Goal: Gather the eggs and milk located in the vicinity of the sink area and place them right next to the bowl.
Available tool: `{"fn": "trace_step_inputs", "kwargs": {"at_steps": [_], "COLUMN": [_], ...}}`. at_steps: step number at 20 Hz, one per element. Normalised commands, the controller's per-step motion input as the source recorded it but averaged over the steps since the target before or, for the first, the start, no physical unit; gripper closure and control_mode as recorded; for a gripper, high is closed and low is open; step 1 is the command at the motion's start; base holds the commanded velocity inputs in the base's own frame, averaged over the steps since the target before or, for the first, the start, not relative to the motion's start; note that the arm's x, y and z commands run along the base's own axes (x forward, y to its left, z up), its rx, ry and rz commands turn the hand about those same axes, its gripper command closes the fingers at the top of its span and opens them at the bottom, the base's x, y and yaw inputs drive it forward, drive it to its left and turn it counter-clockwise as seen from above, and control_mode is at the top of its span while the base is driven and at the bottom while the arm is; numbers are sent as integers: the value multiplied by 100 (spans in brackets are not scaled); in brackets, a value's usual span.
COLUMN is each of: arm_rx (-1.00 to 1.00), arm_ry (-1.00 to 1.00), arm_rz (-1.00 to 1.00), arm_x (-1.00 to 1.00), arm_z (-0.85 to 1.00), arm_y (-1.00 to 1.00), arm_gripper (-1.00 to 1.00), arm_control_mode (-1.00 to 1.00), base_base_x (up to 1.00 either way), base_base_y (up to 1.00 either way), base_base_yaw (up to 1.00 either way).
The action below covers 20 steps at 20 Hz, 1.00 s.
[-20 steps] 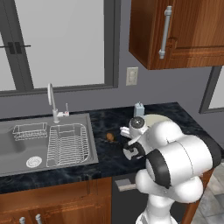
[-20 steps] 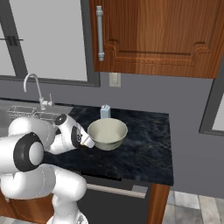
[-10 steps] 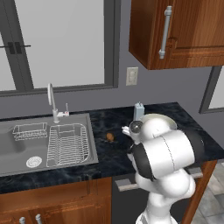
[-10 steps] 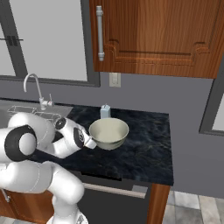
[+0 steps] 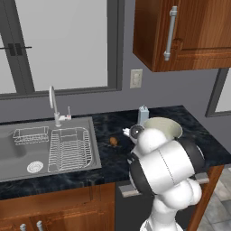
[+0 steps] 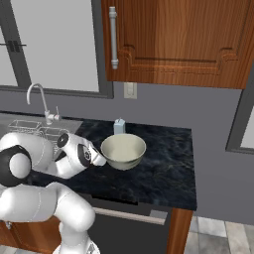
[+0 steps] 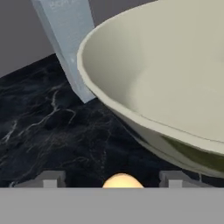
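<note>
The hand view has the pale yellow-cream egg (image 7: 122, 180) low on the dark counter, between my fingertips (image 7: 50, 178) and touching neither. My gripper (image 7: 113, 179) is open. Close on the right rises the cream bowl (image 7: 175, 87), with the light-blue milk carton (image 7: 65, 39) standing behind its left rim. In the right base view my hand (image 6: 96, 158) sits low against the left side of the bowl (image 6: 123, 150), and the milk (image 6: 119, 127) is just behind. The brown egg (image 5: 113, 140) lies on the counter between the sink (image 5: 18, 153) and the bowl (image 5: 164, 128).
The wire dish rack (image 5: 70, 149) lies in the sink's right half, with the thin faucet (image 5: 53, 101) behind it. My white arm (image 5: 164, 167) covers the counter's front and part of the bowl. A wooden cabinet (image 6: 183, 39) hangs overhead. Bare counter (image 6: 168, 163) extends right of the bowl.
My hand has barely moved, staying close beside the bowl. The brown egg, milk and bowl have stayed put.
</note>
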Motion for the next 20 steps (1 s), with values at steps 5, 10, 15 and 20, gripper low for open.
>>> {"fn": "trace_step_inputs", "kwargs": {"at_steps": [5,10,15,20], "arm_rx": [0,0,0,0], "arm_ry": [-11,-9,-2,0], "arm_rz": [0,0,0,2], "arm_x": [-36,-34,-44,-29], "arm_z": [21,18,13,0], "arm_y": [0,0,11,36], "arm_gripper": [-100,-100,-100,-100], "arm_control_mode": [-100,-100,-100,-100], "base_base_x": [0,0,0,0], "base_base_y": [0,0,0,0], "base_base_yaw": [0,0,0,0]}}
